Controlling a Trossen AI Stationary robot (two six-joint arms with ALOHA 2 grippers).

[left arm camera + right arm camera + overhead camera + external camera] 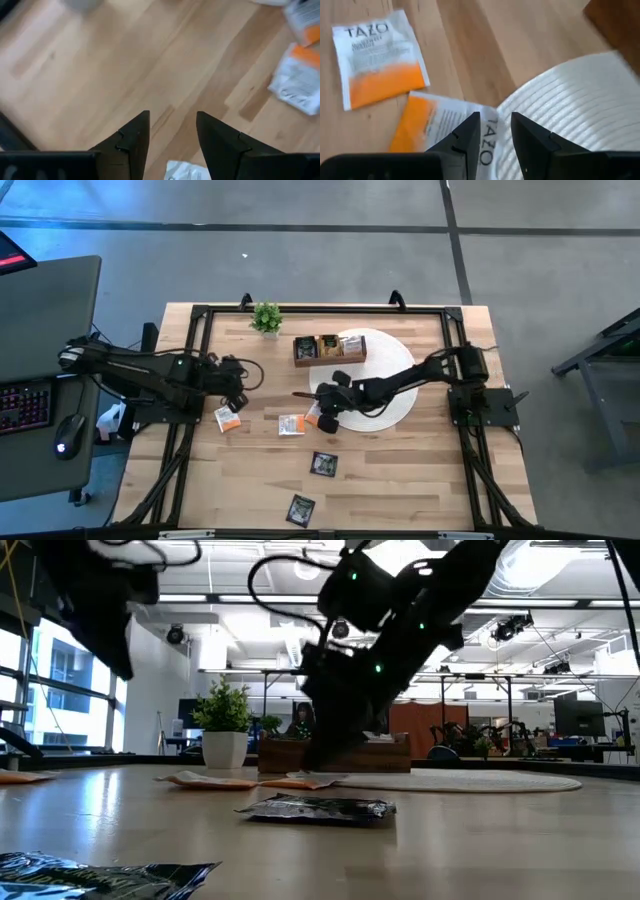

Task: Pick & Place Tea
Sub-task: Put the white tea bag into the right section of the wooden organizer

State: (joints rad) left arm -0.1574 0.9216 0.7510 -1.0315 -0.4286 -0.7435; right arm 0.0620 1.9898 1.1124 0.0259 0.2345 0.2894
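Note:
Several flat square tea sachets lie on the wooden table. White-and-orange ones point(291, 424) point(228, 418) point(318, 418) sit mid-table, and two black ones point(324, 464) point(301, 508) lie nearer the front edge. My right gripper point(495, 137) is open and low over a white-and-orange sachet point(435, 127) that lies at the round white mat's edge point(570, 95). Its fingers stand on either side of the sachet's printed end. My left gripper point(172, 132) is open above bare wood, with a white sachet point(186, 171) just below it. More sachets fill the wooden tray point(329, 348). My right gripper comes at the white-and-orange sachet from above, with the printed end point(489, 131) showing in the gap between its fingers. The sachet lies partly on the table, partly on the mat. Whether the fingertips touch it, I cannot tell.
A small potted plant point(266, 318) stands at the far edge, left of the tray. The white mat point(385, 385) lies under my right arm. A black frame borders the table. Bare wood shows along the near right of the table.

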